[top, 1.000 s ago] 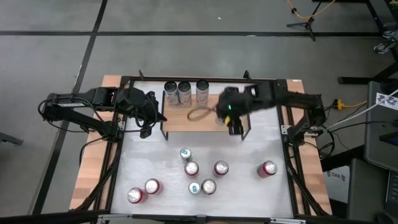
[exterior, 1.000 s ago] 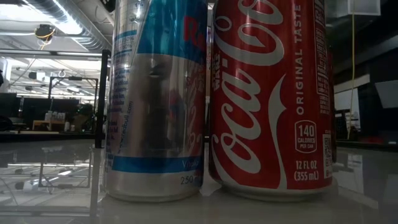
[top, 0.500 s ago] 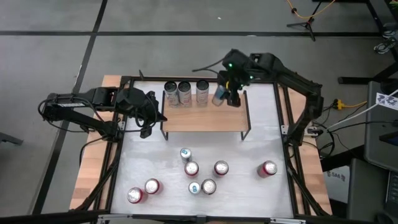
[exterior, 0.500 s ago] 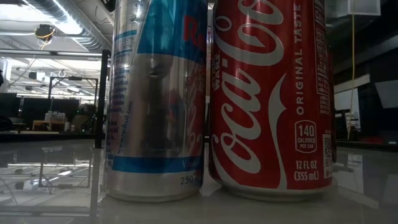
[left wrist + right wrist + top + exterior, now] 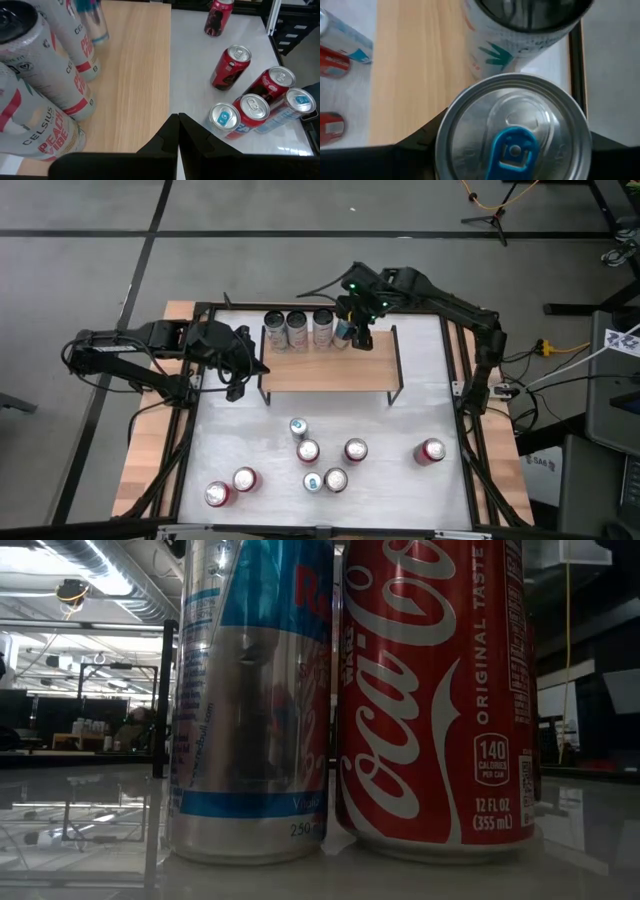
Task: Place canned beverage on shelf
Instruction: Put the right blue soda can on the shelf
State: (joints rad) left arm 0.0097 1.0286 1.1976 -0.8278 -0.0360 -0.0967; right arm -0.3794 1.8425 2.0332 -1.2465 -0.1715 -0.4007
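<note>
While the right gripper (image 5: 352, 330) hangs over the back edge of the shelf (image 5: 330, 370), its two fingers are closed part-way round a slim silver can (image 5: 512, 132) with a blue pull tab, which sits squarely between them — top end toward the wrist camera, long axis upright, as far as that view lets one judge. The can is carried just beside the row of three pale cans (image 5: 297, 327) standing along the rear of the wood plank, at the row's right-hand end in the high view; the nearest of them, a white can with a teal palm print (image 5: 520, 35), shows right alongside in the right wrist view. Whether the held can's base already touches the plank cannot be told from these pictures. What the coming move seems to turn on is that narrow side gap: the can needs to go straight down along its own axis, next to the neighbour without knocking it. The left gripper (image 5: 178, 131), jaws shut and holding nothing, waits at the shelf's left end, pointing across the plank — the right arm is plainly the one placed for this. More cans (image 5: 322, 465) — red and silver — stand on the table (image 5: 420, 410) in front of the shelf, well apart from both arms.
</note>
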